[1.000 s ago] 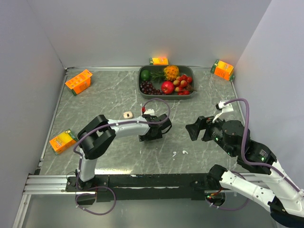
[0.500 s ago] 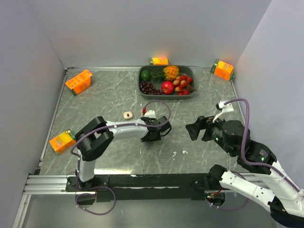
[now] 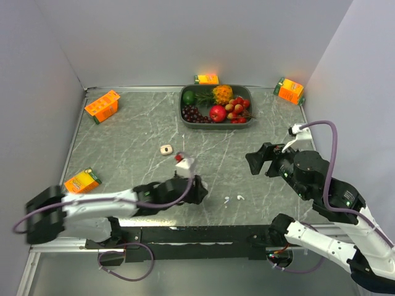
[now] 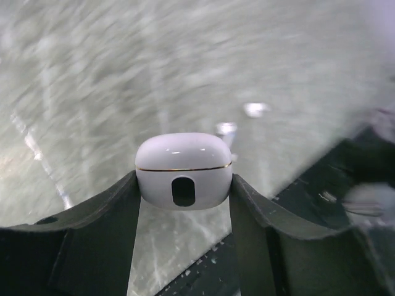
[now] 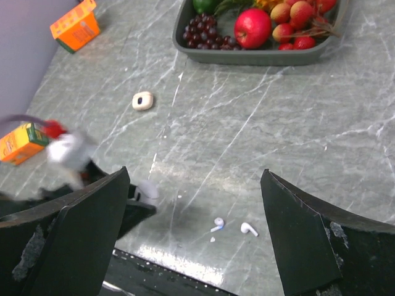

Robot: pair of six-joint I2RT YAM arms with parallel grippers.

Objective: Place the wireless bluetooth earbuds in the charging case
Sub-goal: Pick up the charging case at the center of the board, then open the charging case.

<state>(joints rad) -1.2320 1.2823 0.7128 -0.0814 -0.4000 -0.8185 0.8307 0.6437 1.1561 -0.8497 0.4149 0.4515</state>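
Observation:
My left gripper (image 4: 184, 185) is shut on the charging case (image 4: 184, 169), a glossy white rounded case with a thin gold seam, a dark oval on its front and its lid shut. From above, that gripper (image 3: 202, 192) hangs low near the table's front edge. Two wireless bluetooth earbuds (image 3: 227, 200) (image 3: 241, 197) lie on the marble just right of it, and show again in the right wrist view (image 5: 216, 223) (image 5: 248, 229). My right gripper (image 5: 196, 172) is open and empty, raised above and behind the earbuds (image 3: 253, 161).
A small cream-beige rounded-square piece (image 3: 165, 149) lies mid-table. A grey tray (image 3: 185, 114) of fruit stands at the back. Orange juice cartons sit at the back (image 3: 207, 79), back right (image 3: 289, 90), back left (image 3: 102, 105) and front left (image 3: 81, 182).
The left gripper closed on the case, and the arm lifted it, stretched out to the left. The right arm lifted back slightly.

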